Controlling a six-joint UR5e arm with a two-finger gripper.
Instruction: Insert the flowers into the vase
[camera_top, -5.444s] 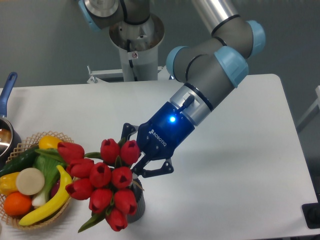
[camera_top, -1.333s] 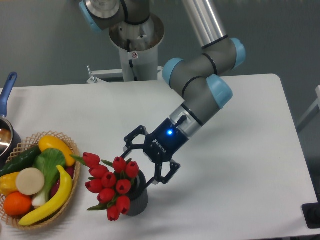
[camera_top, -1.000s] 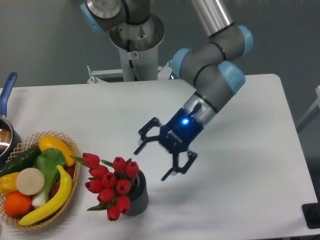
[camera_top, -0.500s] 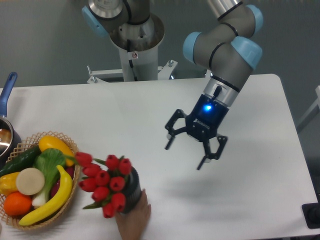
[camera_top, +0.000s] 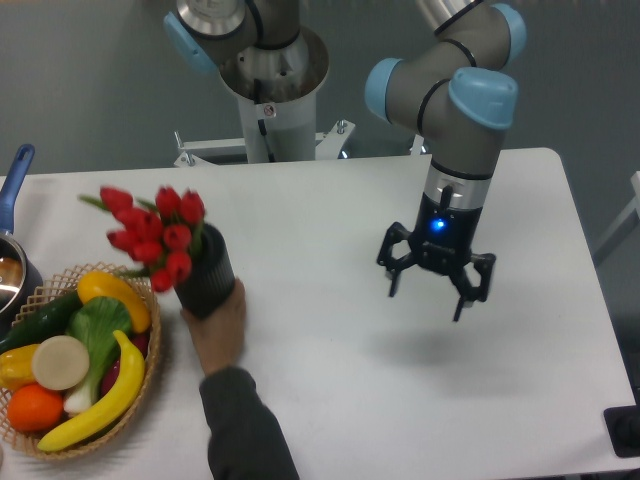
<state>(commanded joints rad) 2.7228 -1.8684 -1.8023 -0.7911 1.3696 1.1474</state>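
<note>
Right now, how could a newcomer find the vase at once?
Look at the left half of the white table, just above the wicker basket. A human hand holds a dark ribbed vase tilted; only it carries red tulips.

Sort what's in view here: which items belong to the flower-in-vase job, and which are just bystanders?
Belongs to the job:
- bunch of red tulips with green stems, standing in the vase
- dark grey ribbed cylindrical vase, held by a person's hand
- robot gripper, fingers spread, holding nothing

Just lying about:
- wicker basket of vegetables and fruit
- blue-handled pan at the table's left edge
</note>
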